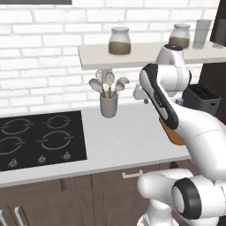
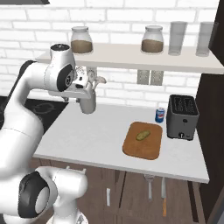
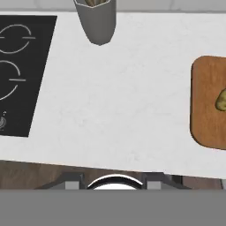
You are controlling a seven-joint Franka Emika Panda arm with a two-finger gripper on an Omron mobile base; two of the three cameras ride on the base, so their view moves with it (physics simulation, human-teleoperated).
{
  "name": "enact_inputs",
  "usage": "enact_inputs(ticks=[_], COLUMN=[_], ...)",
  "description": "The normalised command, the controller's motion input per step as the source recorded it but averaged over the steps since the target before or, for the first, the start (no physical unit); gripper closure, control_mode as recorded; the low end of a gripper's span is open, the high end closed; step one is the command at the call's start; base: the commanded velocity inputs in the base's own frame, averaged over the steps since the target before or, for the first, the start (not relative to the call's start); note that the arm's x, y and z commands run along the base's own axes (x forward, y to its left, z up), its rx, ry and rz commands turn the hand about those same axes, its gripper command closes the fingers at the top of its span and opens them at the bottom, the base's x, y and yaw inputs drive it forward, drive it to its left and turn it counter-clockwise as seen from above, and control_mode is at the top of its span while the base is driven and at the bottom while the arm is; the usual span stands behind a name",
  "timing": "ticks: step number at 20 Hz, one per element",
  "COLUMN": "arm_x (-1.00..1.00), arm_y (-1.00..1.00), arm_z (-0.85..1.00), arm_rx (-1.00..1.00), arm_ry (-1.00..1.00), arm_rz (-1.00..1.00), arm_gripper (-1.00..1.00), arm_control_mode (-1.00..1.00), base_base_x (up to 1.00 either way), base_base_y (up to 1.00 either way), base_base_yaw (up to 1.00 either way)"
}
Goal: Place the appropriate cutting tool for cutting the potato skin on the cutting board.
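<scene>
The gripper (image 2: 90,87) hangs high over the white counter (image 2: 87,135), at about shelf height, well away from the grey utensil holder (image 2: 88,104) by the brick wall; whether its fingers are spread or pressed together I cannot tell, as the hand is seen side-on and partly blends with the holder behind it. Nothing shows between the fingers.

Looking down from the hand, the utensil holder (image 3: 96,22) stands at the top edge, the black hob (image 3: 20,70) lies to the left and the cutting board (image 3: 207,101) to the right.

The cutting board (image 2: 142,140) lies flat on the counter, well apart from the gripper, toward the right end. The potato (image 2: 143,135) rests on its upper middle. Just beyond the board stands a blue drinks can (image 2: 160,115), and beside that a dark toaster (image 2: 182,117).

From the left base camera the arm covers most of the board; only an orange sliver (image 1: 174,134) shows. The holder (image 1: 108,105) carries spoons and a whisk. Two jars (image 2: 81,40) and two glasses (image 2: 177,38) sit on the shelf (image 2: 131,59)
</scene>
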Motion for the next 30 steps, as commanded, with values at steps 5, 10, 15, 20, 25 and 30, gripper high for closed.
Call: enact_inputs(ticks=[5,10,15,20,25,30], arm_x=[-0.70,-0.99,-0.73,-0.54,-0.50,-0.10], arm_y=[-0.14,-0.96,-1.00,-1.00,-1.00,-0.96], arm_z=[-0.03,-0.22,-0.53,-0.66,-0.60,-0.71], arm_rx=[0.01,0.19,0.11,0.01,0.05,-0.01], arm_ry=[-0.14,-0.03,0.13,0.19,0.18,0.11], arm_rz=[0.00,-0.07,-0.09,-0.08,-0.12,-0.02], arm_gripper=[-1.00,-1.00,-1.00,-1.00,-1.00,-1.00], arm_control_mode=[-1.00,-1.00,-1.00,-1.00,-1.00,-1.00], base_base_x=[0.00,0.00,0.00,0.00,0.00,0.00], base_base_y=[0.00,0.00,0.00,0.00,0.00,0.00], base_base_yaw=[0.00,0.00,0.00,0.00,0.00,0.00])
